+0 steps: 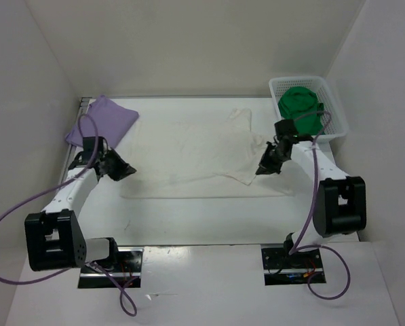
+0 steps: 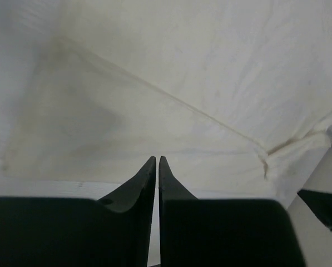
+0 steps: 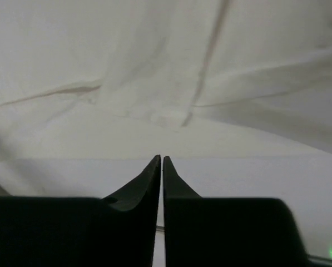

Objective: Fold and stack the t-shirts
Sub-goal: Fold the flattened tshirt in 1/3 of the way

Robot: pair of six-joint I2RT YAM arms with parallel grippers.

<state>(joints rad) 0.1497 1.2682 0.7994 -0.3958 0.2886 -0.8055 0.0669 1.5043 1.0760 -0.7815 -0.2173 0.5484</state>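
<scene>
So the cream t-shirt (image 1: 188,153) is lying spread out mid-table, a bit rumpled on its right side, with a sleeve poking toward the right gripper (image 1: 260,170). The left gripper (image 1: 129,170) sits at the shirt's left edge. Both have their jaws pinched together. On the wrist cams the tips hang well above the shirt, and I honestly can't tell if either one has cloth nipped in there or just closed on air.

My take on doing this fold well: make sure both sides really have fabric before lifting, grab at matching spots left and right, and carry the edge over in sync so the crease comes out straight. That wrinkly right side probably wants smoothing first or it'll fold lumpy.

The lavender t-shirt (image 1: 106,119) is folded at the far left corner, so I'm guessing that's the stack spot. The green t-shirt (image 1: 299,103) is bunched up in the white mesh basket (image 1: 296,80), far right.

The surface is a plain white tabletop (image 1: 209,217), smooth looking, boxed in by white walls (image 1: 188,47) on three sides. White on white makes that hem hard to spot
</scene>
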